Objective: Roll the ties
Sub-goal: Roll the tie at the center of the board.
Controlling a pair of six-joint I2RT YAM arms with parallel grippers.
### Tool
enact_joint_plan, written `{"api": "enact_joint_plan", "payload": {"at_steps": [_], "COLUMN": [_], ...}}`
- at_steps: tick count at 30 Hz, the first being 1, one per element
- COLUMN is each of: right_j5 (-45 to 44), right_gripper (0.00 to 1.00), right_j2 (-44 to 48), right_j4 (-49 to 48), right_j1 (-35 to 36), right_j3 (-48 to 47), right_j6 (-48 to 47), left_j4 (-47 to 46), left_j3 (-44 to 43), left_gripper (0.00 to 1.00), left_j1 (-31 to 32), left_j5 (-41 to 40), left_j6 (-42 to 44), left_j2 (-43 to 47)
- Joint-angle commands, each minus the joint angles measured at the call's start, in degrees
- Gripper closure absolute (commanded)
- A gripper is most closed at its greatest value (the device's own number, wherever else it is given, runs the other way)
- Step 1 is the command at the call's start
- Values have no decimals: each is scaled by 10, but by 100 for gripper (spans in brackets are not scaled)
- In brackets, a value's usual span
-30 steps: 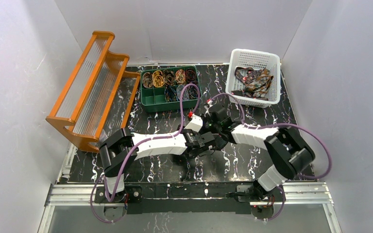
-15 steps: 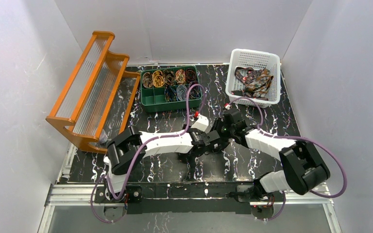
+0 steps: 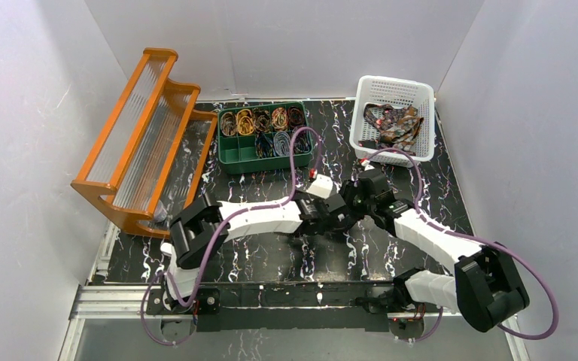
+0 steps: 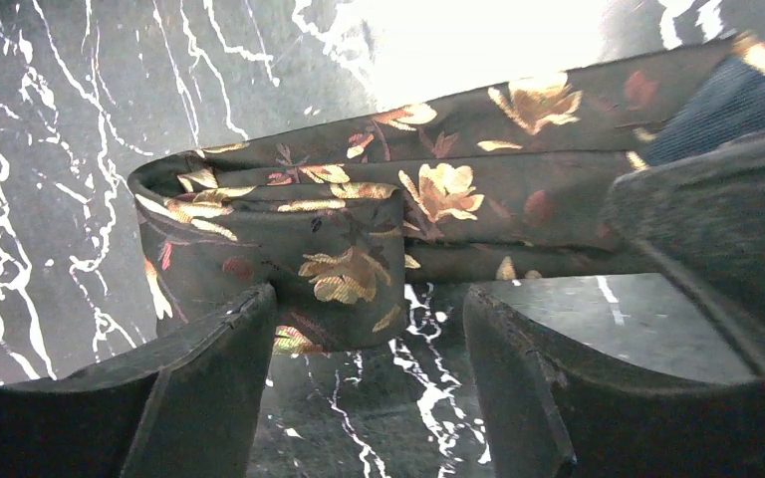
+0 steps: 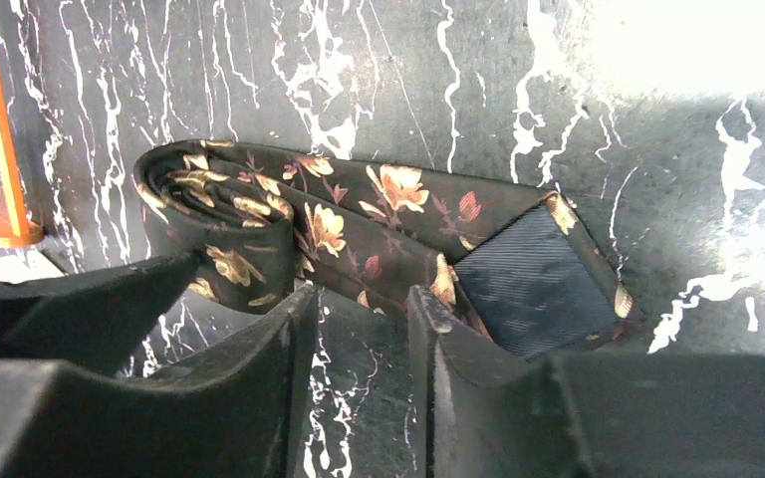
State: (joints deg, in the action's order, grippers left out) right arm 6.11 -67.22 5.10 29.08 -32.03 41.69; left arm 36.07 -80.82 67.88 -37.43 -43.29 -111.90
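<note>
**Tie part-rolled on desk; both end effectors open and holding nothing**

Location: One tie (image 5: 359, 224) is found flat on the desk (image 3: 271, 256), on the arm-base side of the green tray (image 3: 229, 162) and off toward its right. One end is turned into a loose coil. The other end is laid out with its dark lining shown. From the overhead view the tie is hidden under the two wrists.

Step in hand (judged): The roll is begun but not tightened. It is recommended that the coil be pinched across its full width, edges kept level, while the flat tail is held taut and straight. Otherwise a slack or skewed spiral is to be expected, and the coil may spring open.

End effectors: The left end effector (image 4: 367, 299) is seen with jaws widely parted, the coil just beyond the fingertips and nothing gripped. The right end effector (image 5: 361, 294) is seen with a narrower gap, facing the tie's mid-length, and nothing is held.
</note>
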Motion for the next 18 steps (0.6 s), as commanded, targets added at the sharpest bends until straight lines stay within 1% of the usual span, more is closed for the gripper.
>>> {"api": "enact_joint_plan", "payload": {"at_steps": [1, 4, 6, 7, 8, 10, 12, 13, 14, 16, 18], "right_j5": [14, 64, 111, 129, 140, 175, 175, 175, 168, 156, 196], "right_gripper": [48, 37, 24, 18, 15, 9, 6, 5, 4, 2, 1], "right_j2": [27, 37, 41, 39, 34, 12, -20, -36, -50, -78, -100], "right_j4": [-15, -81, -156, -194, -244, -289, -307, -311, -313, -344, -365], "right_j1": [-7, -7, -6, -4, 1, 14, 40, 57, 74, 98, 108], "right_j3": [3, 9, 26, 35, 43, 45, 35, 30, 25, 26, 27], "right_j6": [-46, -92, -134, -166, -196, -274, -356, -417, -473, -551, -618], "left_j4": [-62, -77, -78, -77, -75, -73, -88, -98, -104, -102, -100], "left_j3": [13, 45, 77, 97, 126, 176, 229, 253, 272, 299, 318], "left_gripper": [31, 24, 21, 20, 20, 19, 17, 16, 15, 12, 10], "left_j1": [-22, -34, -43, -49, -55, -63, -85, -96, -107, -120, -127], "left_j5": [35, 37, 40, 41, 40, 27, 39, 52, 64, 73, 76], "left_j6": [1, 9, 9, 9, 7, -11, -24, -26, -26, -27, -25], "left_j2": [109, 179, 221, 243, 269, 311, 353, 373, 389, 416, 436]}}
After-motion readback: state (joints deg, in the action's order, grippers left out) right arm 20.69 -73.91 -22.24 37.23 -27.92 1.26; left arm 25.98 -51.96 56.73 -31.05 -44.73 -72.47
